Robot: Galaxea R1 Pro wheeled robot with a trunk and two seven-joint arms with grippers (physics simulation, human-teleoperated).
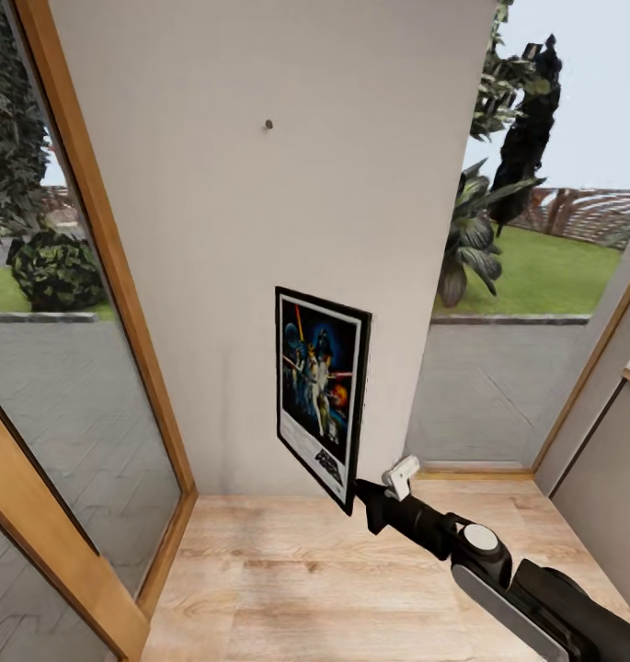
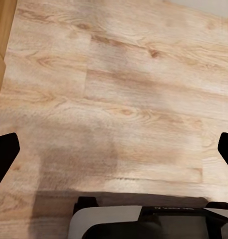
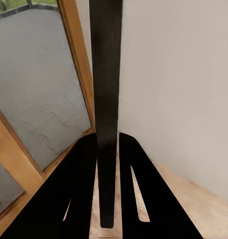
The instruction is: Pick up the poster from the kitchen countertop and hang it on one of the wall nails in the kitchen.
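The Star Wars poster (image 1: 320,391), black-framed with a white border, hangs upright in the air in front of a grey wall panel (image 1: 259,239). My right gripper (image 1: 359,492) is shut on its lower right corner. In the right wrist view the poster's black edge (image 3: 107,99) runs straight out from between the two dark fingers (image 3: 79,189). A small wall nail (image 1: 269,124) sticks out of the panel well above the poster's top. In the left wrist view my left gripper (image 2: 114,149) stands open over the pale wood floor (image 2: 118,89), with nothing between its fingertips (image 2: 4,154).
Tall wood-framed windows flank the wall panel: one on the left (image 1: 103,276) and one on the right (image 1: 526,349), with garden plants outside. A grey cabinet side (image 1: 609,496) stands at the far right. Plank floor (image 1: 287,588) spreads below the poster.
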